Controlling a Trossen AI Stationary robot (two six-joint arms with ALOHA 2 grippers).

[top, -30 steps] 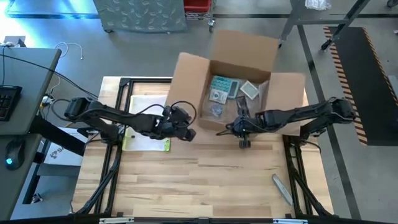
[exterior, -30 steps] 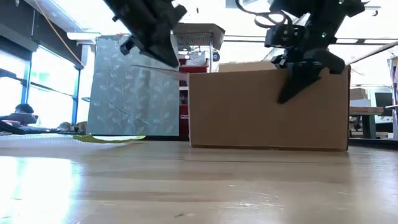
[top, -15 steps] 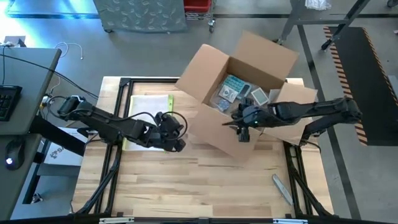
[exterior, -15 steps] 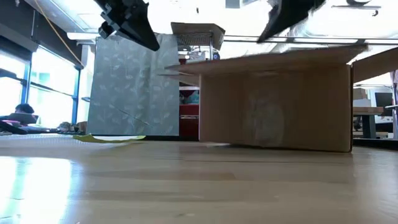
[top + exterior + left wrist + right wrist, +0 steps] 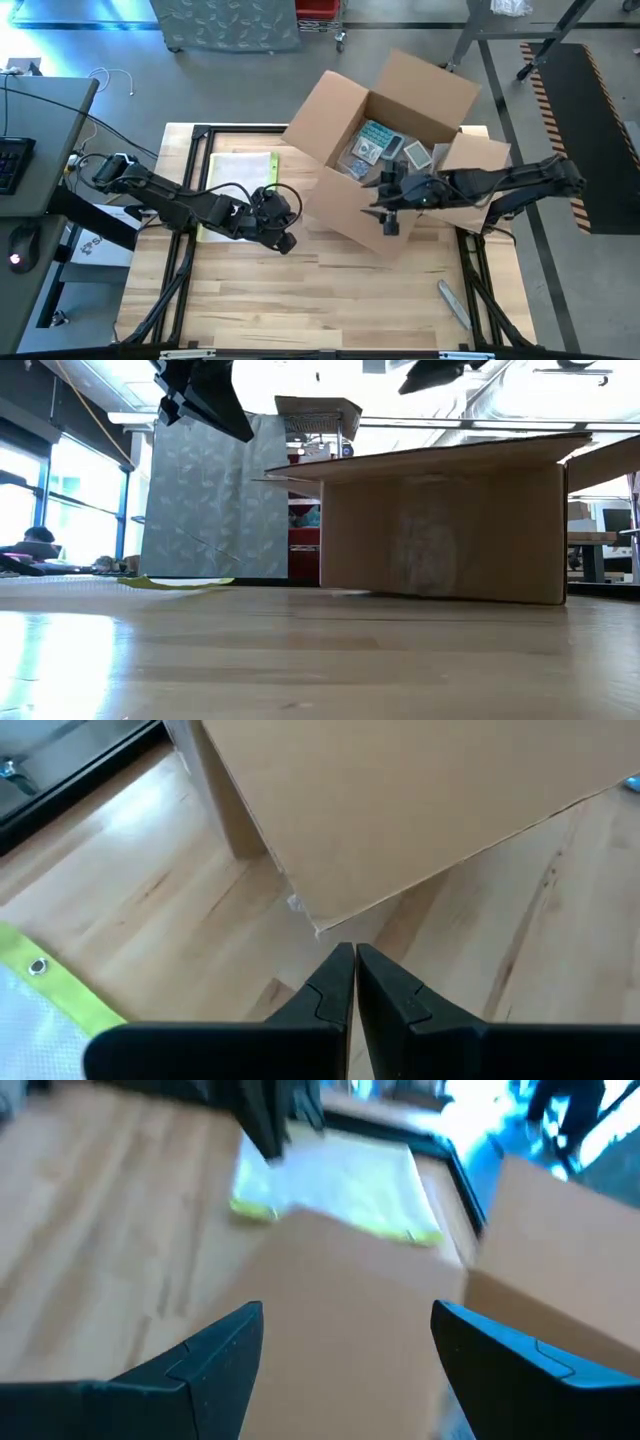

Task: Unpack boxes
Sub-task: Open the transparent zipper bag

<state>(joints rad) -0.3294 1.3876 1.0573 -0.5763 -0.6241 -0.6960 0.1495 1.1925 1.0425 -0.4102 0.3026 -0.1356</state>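
Note:
The brown cardboard box (image 5: 345, 205) stands open on the table, turned askew, its bottom on the wood and its flaps spread. Teal packets (image 5: 372, 140) lie inside. In the low view its near flap (image 5: 430, 458) juts out level. My right gripper (image 5: 388, 218) hovers open above the box's near side (image 5: 340, 1300), clear of it, and shows high in the low view (image 5: 435, 372). My left gripper (image 5: 284, 240) is shut and empty, left of the box, pointing at its near corner (image 5: 318, 928). A clear sleeve with a yellow edge (image 5: 238, 195) lies flat under the left arm.
A slim grey tool (image 5: 452, 303) lies on the wood near the right front. Black frame rails (image 5: 190, 250) run along both sides of the table. A desk with a keyboard and a mouse (image 5: 18, 255) stands off the left edge. Bare wood stretches along the near side.
The box has turned clockwise on the table, as seen from above, and now stands askew with its near flap out. My right gripper has risen off the box's near wall. My left gripper has drawn back from the box toward the table's near edge, staying shut.

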